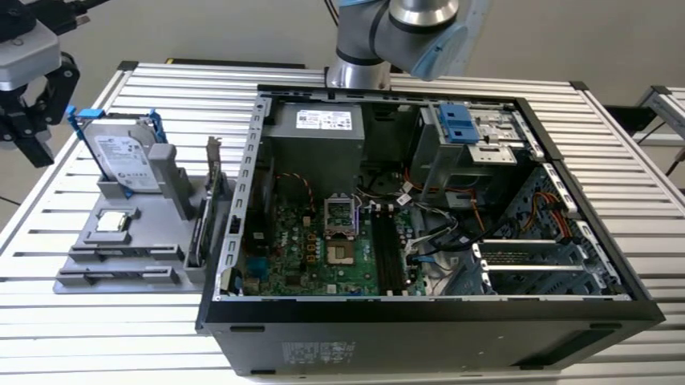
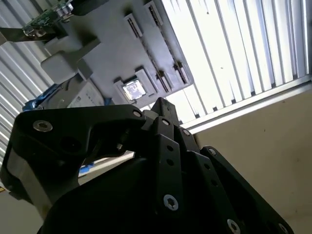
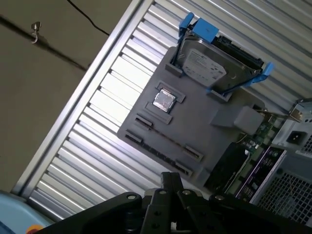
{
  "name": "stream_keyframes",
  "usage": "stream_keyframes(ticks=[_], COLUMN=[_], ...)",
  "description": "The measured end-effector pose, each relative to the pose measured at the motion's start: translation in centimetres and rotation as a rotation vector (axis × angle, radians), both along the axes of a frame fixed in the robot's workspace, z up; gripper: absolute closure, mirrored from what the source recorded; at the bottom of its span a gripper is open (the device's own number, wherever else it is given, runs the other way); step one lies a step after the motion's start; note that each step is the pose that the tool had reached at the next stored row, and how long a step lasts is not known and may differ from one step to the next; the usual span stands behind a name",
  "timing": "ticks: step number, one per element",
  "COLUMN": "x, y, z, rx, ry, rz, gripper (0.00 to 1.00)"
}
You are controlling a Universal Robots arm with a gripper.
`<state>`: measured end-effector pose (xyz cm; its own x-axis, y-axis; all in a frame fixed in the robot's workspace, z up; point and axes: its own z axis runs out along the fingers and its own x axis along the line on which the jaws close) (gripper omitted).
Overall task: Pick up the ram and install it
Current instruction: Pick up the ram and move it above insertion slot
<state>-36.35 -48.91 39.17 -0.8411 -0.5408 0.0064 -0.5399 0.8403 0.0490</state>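
Nearest the lens in both wrist views is the black claw (image 3: 168,179), poised above the counter (image 1: 160,88) and touching nothing; it is closed. Beneath it lies the grey holder tray (image 3: 195,131), set flat on the counter's slats. The ram (image 3: 165,140) appears to sit edge-on in this tray as a thin strip between two end clips, though it is hard to make out. Just beside that strip, a square processor chip (image 3: 164,100) rests in its own recess. Farther along the tray, the silver hard drive (image 3: 204,66) leans in its blue frame. The green card (image 3: 261,132) stands upright on the tray's side nearest the computer case (image 1: 428,321). In the exterior view, the claw hangs at the exterior view's left, near the hard drive and outside the case. The case lies open on its side, exposing the motherboard (image 1: 310,249). Its black memory slots (image 1: 387,249) are well apart from the ram. Beyond the case stands the arm (image 1: 407,32).
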Motion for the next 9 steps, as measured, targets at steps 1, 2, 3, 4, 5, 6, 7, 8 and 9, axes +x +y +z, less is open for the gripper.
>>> stream_keyframes(ticks=[1, 2, 3, 4, 5, 6, 7, 8, 9], x=[0.00, 0.00, 0.00, 0.00, 0.00, 0.00, 0.00, 0.00, 0.00], y=[0.00, 0.00, 0.00, 0.00, 0.00, 0.00, 0.00, 0.00, 0.00], z=[0.00, 0.00, 0.00, 0.00, 0.00, 0.00, 0.00, 0.00, 0.00], rx=[0.0000, 0.0000, 0.0000, 0.0000, 0.0000, 0.0000, 0.0001, 0.0000, 0.0000], ry=[0.0000, 0.0000, 0.0000, 0.0000, 0.0000, 0.0000, -0.0001, 0.0000, 0.0000], rz=[0.008, 0.017, 0.026, 0.035, 0.043, 0.051, 0.059, 0.068, 0.076], gripper=[1.00, 1.00, 1.00, 1.00, 1.00, 1.00, 1.00, 1.00, 1.00])
